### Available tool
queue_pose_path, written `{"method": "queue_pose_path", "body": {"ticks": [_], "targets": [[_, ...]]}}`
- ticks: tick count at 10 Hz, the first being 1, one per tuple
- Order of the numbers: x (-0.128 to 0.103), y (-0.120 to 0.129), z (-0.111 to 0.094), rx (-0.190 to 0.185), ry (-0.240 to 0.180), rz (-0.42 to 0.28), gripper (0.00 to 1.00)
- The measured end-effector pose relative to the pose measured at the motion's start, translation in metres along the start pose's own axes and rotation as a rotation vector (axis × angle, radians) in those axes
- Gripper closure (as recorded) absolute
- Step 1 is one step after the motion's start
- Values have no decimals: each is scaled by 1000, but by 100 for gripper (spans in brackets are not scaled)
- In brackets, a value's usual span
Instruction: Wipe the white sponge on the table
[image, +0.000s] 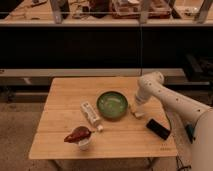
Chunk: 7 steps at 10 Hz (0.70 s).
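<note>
Light-wood slatted surface (60, 107). 1 white arm (170, 97) reaches in from the right.
Hand (135, 108) is low over the right half, just right of the green bowl (112, 104), fingers drawn together.
White sponge (136, 114) sits directly under the hand, flat on the surface. Cannot tell whether it is gripped.
Black phone (158, 128) lies near the front-right corner, apart from the sponge.
White bottle (90, 113) lies on its side just left of the bowl.
Front left: reddish-brown object (77, 134) resting on 1 white cup (84, 144).
</note>
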Motion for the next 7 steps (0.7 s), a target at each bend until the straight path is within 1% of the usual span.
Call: {"method": "queue_pose_path", "body": {"ticks": [1,3,4,5,7], "targets": [[13,2,2,-2,6,-11,100],[32,-4,-2,3,4,-12,100],[47,-15,-5,11,1,1,100],[56,-25,-6,15,0,19,100],[61,-41,-5,19,-7,51,100]]}}
